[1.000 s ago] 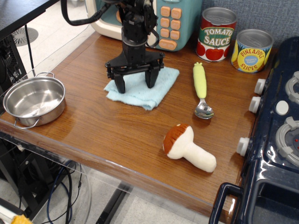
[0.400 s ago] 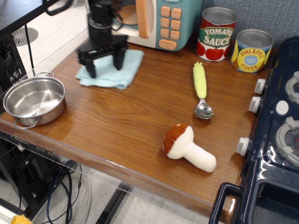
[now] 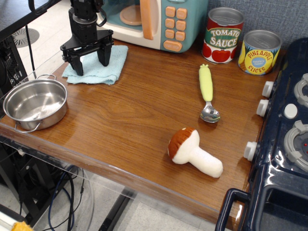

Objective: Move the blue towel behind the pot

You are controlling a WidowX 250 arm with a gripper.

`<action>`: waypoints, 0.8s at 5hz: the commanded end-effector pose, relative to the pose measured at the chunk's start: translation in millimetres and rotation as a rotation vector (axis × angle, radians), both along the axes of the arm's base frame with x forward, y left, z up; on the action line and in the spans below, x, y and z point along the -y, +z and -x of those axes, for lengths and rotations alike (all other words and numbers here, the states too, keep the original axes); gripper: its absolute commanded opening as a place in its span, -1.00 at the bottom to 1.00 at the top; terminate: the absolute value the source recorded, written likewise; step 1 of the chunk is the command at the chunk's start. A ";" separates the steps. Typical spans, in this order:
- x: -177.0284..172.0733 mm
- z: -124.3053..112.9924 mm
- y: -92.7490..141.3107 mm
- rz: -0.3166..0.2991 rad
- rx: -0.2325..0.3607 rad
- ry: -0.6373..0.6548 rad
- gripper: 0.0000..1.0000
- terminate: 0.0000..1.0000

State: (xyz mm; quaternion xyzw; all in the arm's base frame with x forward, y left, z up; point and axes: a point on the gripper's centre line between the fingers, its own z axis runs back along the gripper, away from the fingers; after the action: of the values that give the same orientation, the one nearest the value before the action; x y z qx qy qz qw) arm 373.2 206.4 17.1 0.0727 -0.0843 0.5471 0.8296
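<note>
You have the end effector at the far left of the tabletop, pointing down with its two dark fingers spread wide apart, both tips down on the blue towel; whether they press into the cloth or only touch it, you cannot tell. The blue towel lies flat near the back left edge, just beyond the pot, with a narrow strip of bare wood between the two. The pot sits at the front left corner, upright, its shiny inside showing, one wire handle toward the towel and one toward the front edge. Behind the towel stands a teal toy microwave with orange buttons. Farther right at the back, a tomato sauce can and a pineapple slices can stand side by side. A green-handled spoon lies mid-right, bowl toward you, and a plush mushroom lies on its side nearer the front. A dark blue toy stove borders the right edge.
</note>
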 end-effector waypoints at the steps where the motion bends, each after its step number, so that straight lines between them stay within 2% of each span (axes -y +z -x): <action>1: 0.7 4.5 32.5 0.005 0.062 -0.015 1.00 -1.00; 2: 3.6 2.0 55.2 -0.023 0.083 -0.007 1.00 -1.00; 3: 11.3 0.9 77.6 0.001 0.144 -0.027 1.00 -1.00; 4: 20.0 10.6 93.0 0.004 0.188 -0.061 1.00 -1.00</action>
State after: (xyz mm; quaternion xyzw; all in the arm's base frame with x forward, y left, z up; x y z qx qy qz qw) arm 366.7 184.5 81.4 0.0219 -0.1270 0.5309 0.8376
